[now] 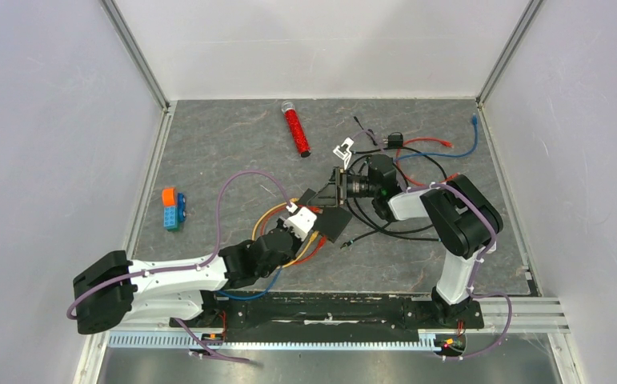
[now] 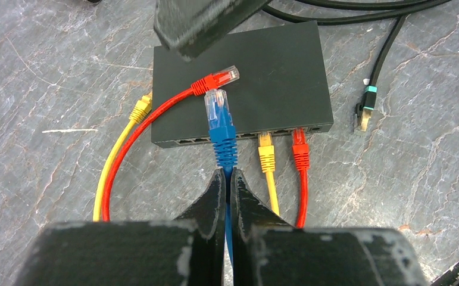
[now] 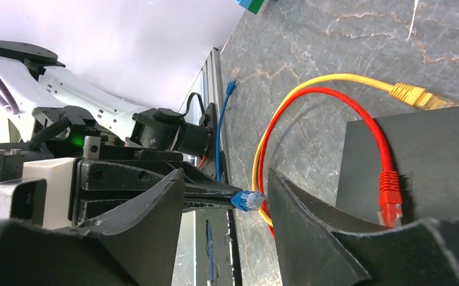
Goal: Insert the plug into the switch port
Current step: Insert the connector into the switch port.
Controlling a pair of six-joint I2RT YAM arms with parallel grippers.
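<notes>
Near switch ports [image 2: 247,136], blue plug [image 2: 218,108], pinched by left gripper [image 2: 227,182]

one flat black rectangular plastic switch box [image 2: 274,71] is seen, along with two yellow cable plugs [image 2: 265,146], two red cable plugs [image 2: 300,146] and one blue cable plug [image 2: 218,107]. from above there are one red glittery tube [image 1: 294,128] and two white-and-black robot arms [image 1: 177,276].

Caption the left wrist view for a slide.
Left gripper holds blue plug over black switch; yellow plug and red plug sit in its front ports.

The right fingers [image 2: 200,24], blurred and cut off, cover the switch's [image 2: 286,71] far corner.
</notes>
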